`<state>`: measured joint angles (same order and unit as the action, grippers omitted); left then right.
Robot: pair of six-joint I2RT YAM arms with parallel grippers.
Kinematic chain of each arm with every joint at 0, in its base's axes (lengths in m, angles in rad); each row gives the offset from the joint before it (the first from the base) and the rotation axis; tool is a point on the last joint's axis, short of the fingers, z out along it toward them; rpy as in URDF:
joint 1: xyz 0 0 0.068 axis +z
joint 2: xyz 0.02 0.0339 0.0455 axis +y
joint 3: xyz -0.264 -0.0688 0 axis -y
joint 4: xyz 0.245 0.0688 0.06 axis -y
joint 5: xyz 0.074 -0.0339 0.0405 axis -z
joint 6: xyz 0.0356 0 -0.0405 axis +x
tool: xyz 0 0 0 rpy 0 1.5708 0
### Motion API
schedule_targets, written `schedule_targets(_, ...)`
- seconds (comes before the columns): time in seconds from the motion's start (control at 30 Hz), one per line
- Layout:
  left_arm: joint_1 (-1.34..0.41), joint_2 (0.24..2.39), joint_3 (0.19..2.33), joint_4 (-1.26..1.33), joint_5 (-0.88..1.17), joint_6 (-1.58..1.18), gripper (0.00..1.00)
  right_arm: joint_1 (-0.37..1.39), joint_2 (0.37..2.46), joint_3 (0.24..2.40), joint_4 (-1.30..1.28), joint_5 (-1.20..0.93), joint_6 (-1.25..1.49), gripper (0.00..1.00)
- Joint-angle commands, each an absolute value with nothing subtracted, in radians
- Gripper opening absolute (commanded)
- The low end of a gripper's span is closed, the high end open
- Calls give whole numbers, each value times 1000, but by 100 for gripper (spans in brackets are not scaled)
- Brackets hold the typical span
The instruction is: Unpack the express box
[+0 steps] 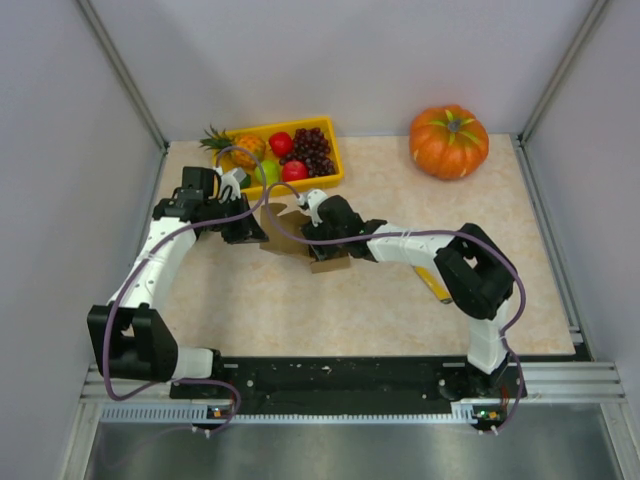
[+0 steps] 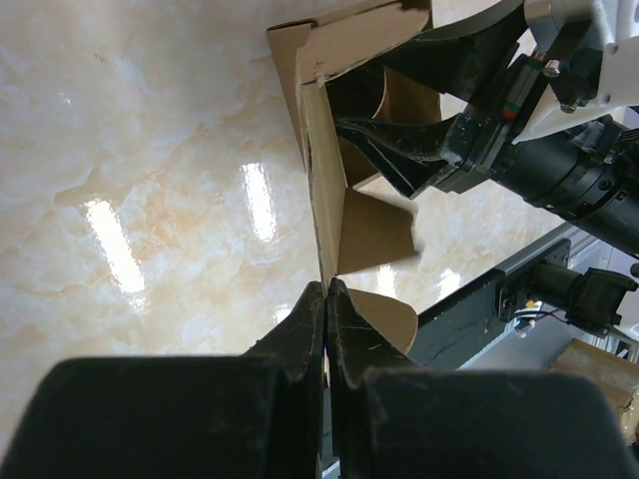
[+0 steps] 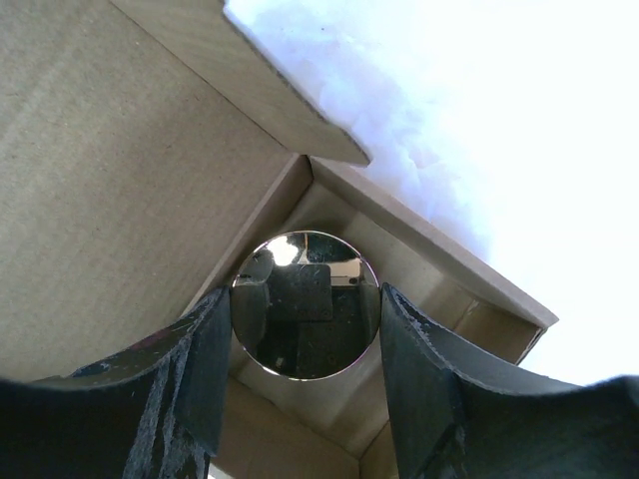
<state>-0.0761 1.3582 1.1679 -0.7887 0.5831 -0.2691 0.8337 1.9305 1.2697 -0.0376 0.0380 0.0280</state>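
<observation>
The express box, small brown cardboard, lies open at the middle of the table with its flap lid raised. My left gripper is shut on the edge of the box's flap and stands just left of the box in the top view. My right gripper reaches into the box from the right. In the right wrist view its fingers press both sides of a round shiny metal object in a corner of the box. What lies below that mirror-like face is hidden.
A yellow fruit tray with grapes, apples and a pineapple stands just behind the box. An orange pumpkin sits at the back right. A small yellow object lies under my right arm. Grey walls enclose the table on three sides.
</observation>
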Motion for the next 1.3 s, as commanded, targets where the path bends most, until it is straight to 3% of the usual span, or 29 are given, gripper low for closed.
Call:
schedule_targets(0.0, -77, 1365, 1180, -779, 601, -291, 0, 836, 1836, 1307, -29, 51, 78, 28)
schedule_targets(0.1, -77, 1370, 1184, -785, 595, -293, 6, 836, 1803, 1319, -38, 57, 103, 28)
schedule_targets(0.33, -77, 1377, 1203, -799, 595, -298, 11, 831, 1737, 1356, -67, 69, 163, 28)
schedule_targets(0.6, -77, 1374, 1197, -789, 597, -314, 55, 805, 1622, 1355, -139, 104, 238, 28)
schedule_targets(0.77, -77, 1356, 1206, -759, 626, -331, 72, 741, 1511, 1295, -193, 175, 285, 29)
schedule_targets(0.83, -77, 1359, 1210, -762, 624, -330, 90, 701, 1485, 1269, -219, 215, 308, 29)
schedule_targets(1.03, -77, 1353, 1209, -744, 652, -342, 98, 609, 1417, 1135, -253, 314, 391, 29)
schedule_targets(1.27, -77, 1328, 1215, -713, 703, -354, 99, 543, 1465, 1040, -258, 403, 480, 29)
